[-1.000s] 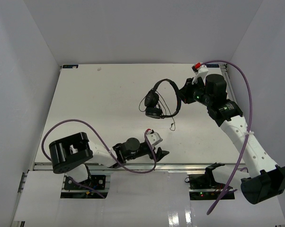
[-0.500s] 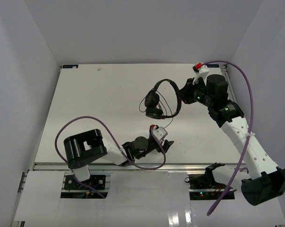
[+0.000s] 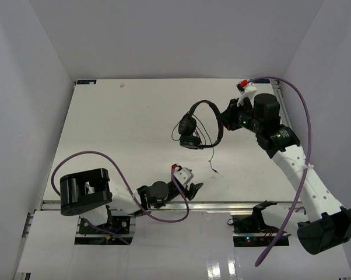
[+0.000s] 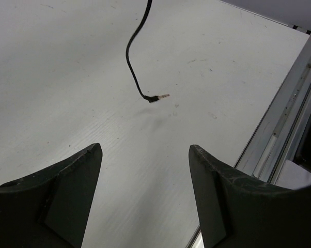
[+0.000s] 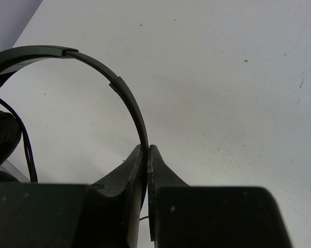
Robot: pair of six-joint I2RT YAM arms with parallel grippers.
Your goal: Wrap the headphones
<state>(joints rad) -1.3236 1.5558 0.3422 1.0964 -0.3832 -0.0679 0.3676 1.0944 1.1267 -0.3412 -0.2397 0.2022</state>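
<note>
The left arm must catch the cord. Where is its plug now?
Top view: the plug is right of centre, between the headphones and the open left end effector.

the headphones (image 3: 200,123) were right of the middle of the table (image 3: 117,134), the right hand (image 3: 224,121) at their right on the headband (image 5: 122,90); their cord's plug (image 4: 156,97) was nearer, ahead of the left hand (image 4: 145,151) at the near edge

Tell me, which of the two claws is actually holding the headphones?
The right gripper: its jaws are pinched shut on the headphones, at the thin headband. The left gripper is open and empty, facing the cord's plug.
</note>
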